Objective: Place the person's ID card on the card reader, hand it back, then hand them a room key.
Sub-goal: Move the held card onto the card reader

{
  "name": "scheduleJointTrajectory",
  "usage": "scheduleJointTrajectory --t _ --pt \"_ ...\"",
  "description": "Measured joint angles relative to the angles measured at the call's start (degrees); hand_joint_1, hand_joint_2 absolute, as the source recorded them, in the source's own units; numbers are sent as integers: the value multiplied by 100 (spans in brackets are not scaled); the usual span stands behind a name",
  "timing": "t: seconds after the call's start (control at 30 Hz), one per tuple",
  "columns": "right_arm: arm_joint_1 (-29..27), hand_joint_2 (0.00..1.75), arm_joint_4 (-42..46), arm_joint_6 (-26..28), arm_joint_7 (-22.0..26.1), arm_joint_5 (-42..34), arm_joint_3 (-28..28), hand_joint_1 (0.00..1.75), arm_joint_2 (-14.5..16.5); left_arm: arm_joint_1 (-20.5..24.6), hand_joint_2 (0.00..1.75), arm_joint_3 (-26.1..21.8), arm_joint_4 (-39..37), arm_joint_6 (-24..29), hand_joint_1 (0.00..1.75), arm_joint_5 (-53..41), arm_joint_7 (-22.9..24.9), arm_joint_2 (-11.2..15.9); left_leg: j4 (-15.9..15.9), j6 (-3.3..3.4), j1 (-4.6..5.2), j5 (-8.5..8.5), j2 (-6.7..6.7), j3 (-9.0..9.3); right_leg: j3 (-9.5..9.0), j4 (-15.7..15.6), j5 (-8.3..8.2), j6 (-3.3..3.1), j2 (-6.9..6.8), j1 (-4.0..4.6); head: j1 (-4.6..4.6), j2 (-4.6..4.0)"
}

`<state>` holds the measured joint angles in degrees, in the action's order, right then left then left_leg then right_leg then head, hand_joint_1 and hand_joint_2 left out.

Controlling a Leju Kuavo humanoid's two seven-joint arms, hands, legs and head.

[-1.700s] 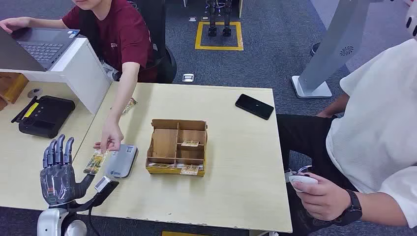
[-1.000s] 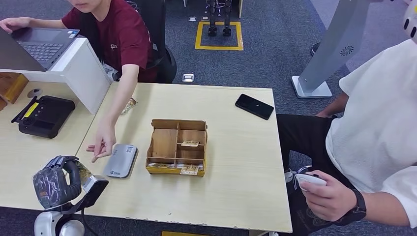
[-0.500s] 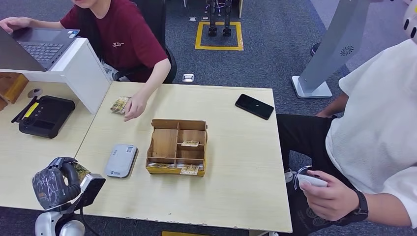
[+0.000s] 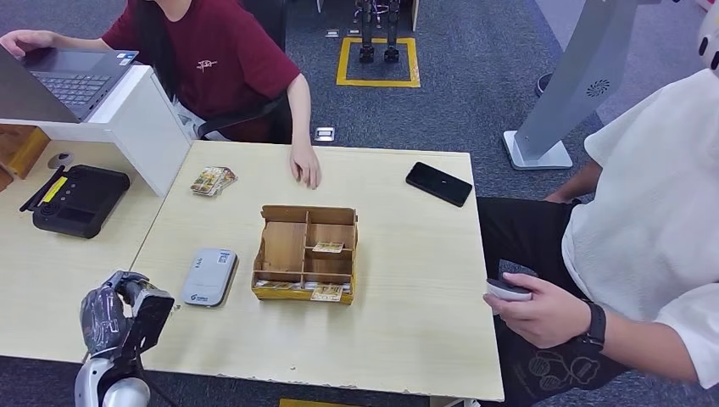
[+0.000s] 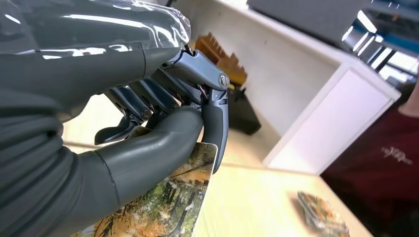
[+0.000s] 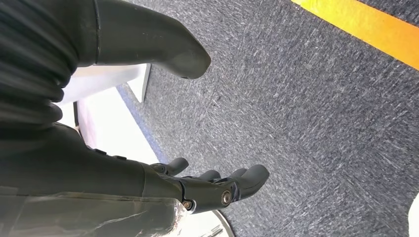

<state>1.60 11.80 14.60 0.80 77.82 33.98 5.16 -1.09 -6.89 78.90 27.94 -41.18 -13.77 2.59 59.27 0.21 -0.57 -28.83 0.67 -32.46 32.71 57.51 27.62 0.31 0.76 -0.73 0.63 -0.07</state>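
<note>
Presently the left hand (image 4: 114, 318) held the ID card (image 5: 163, 207) — thumb clamped over its face, fingers (image 5: 216, 123) curled behind, per left wrist view. Hand sat low at the near-left corner of the tabletop (image 4: 407, 314), just beside the card reader (image 4: 209, 276), which lay flat w/ its top bare. Judgement: card was gripped by one end so the free end could be laid onto the reader; that step not yet done. Right hand (image 6: 207, 187) hung over carpet, fingers apart, holding nothing. Wooden tray (image 4: 305, 253) w/ small cards stood just right of the reader — its wall limits room on that side. Open tabletop lay beyond the reader, toward the person's hand (image 4: 305, 165) resting at the far edge. Approach from the near-left looked unobstructed; near edge close under the hand.
</note>
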Motion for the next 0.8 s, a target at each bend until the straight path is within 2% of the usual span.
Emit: scheduleJointTrajectory --t 0.27,0.53,0.8 --pt "109 175 2 10 27 74 1 0 21 447 175 322 -296 -259 175 -131 550 -58 1 2 1 2 0 1 -1 0 -2 0 -1 0 0 0" --pt "207 175 2 -8 -46 161 -7 0 60 1113 175 492 -1057 490 175 -883 977 -122 1 2 0 3 0 0 -1 0 -3 -1 0 0 0 1" --pt "264 175 4 -25 -81 203 -20 0 89 1612 175 493 -1879 904 175 -1491 1241 -93 1 2 0 3 0 0 0 1 -3 -1 0 0 1 0"
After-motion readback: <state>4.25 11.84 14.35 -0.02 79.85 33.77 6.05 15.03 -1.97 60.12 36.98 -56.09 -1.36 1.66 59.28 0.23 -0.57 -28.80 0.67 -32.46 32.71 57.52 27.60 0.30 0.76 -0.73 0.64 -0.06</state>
